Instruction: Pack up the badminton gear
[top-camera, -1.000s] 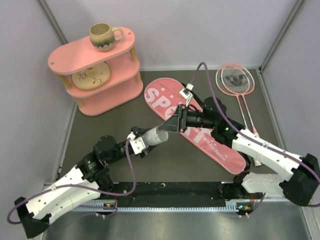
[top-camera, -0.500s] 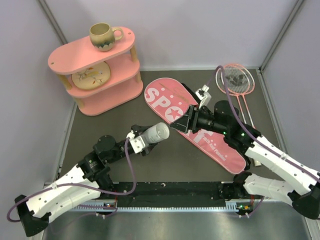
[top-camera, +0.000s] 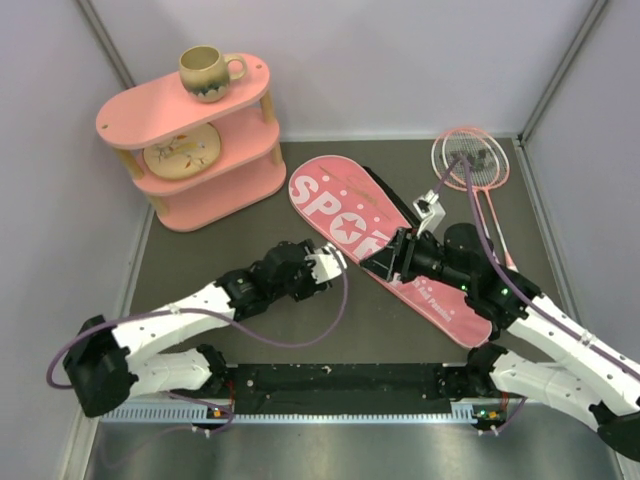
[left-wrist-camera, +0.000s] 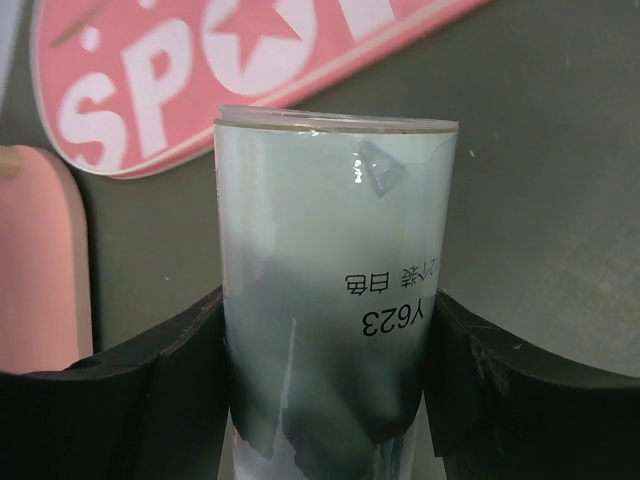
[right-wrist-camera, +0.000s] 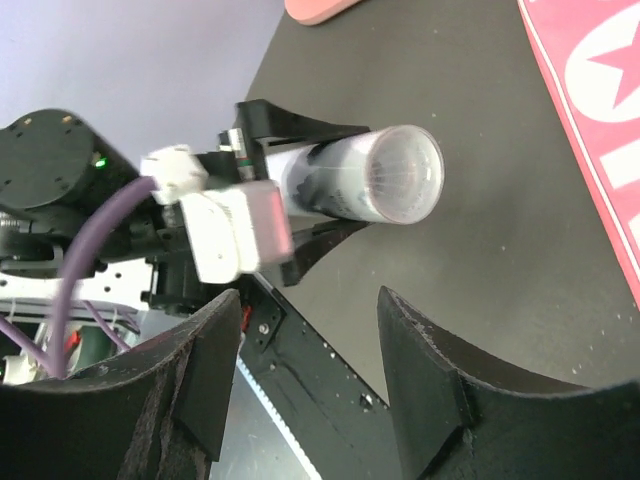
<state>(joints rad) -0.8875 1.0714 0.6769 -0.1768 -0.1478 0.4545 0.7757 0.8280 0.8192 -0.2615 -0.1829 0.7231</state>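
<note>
Left gripper (top-camera: 318, 268) is clenched on the long white tube (top-camera: 328, 263). In the left wrist view both black fingers (left-wrist-camera: 180, 350) press the tube's sides, jaws grasping it below the capped end. The tube (left-wrist-camera: 335, 250) carries printed text "Y623". It sits near mid-surface, just beside the near edge of the pink bag (top-camera: 345, 205) lettered SPORT, capped end pointing toward the right gripper (top-camera: 388, 262). Can't tell whether it touches the bag.

Right gripper (right-wrist-camera: 310, 360) has its jaws released, nothing between them, apart from the tube and facing its end. In the right wrist view the tube (right-wrist-camera: 365, 180) has a round translucent cap; contents too blurred to tell.

The bag lies flat and diagonal on the dark surface (top-camera: 200, 255), wide end toward the rear. The right arm is above its narrow end.

2 pink-framed rackets (top-camera: 470, 160) lie at rear right, heads overlapping, beside the bag.

Pink 3-tier shelf (top-camera: 190, 130) stands rear left, brown mug (top-camera: 208, 72) upright on top.
</note>
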